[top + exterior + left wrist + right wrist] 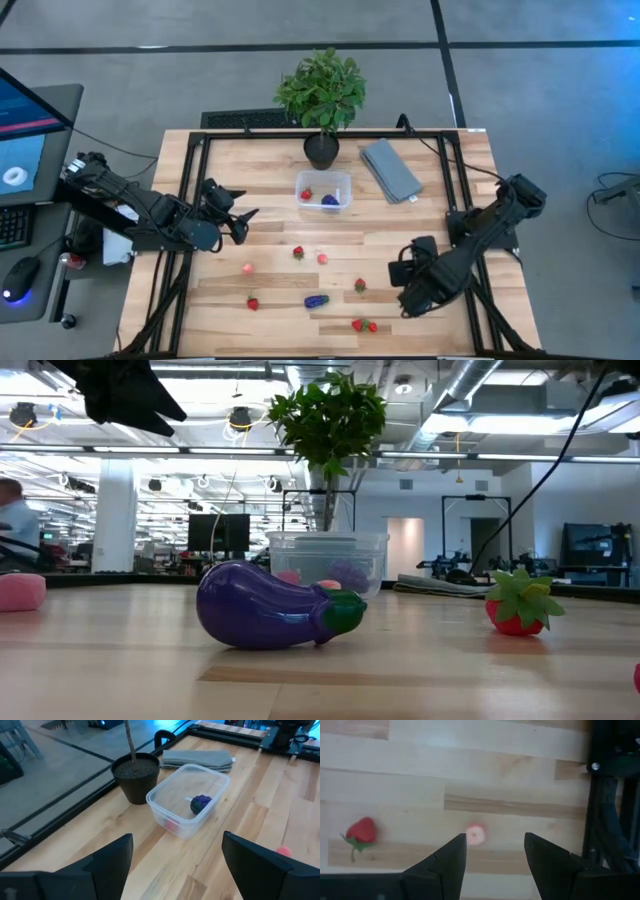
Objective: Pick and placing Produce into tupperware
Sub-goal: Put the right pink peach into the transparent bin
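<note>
While the left gripper [243, 222] hangs open-jawed beside the small clear plastic tub [324, 190] holding a purple grape bunch [330, 200], the right gripper [402, 271], jaws apart and empty, hovers farther off.

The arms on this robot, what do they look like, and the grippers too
Both are black, jointed arms. The left gripper and the right gripper each end in two broad, flat, matte black fingers with angled tips. Black cables run along the right arm. No markings can be made out.
</note>
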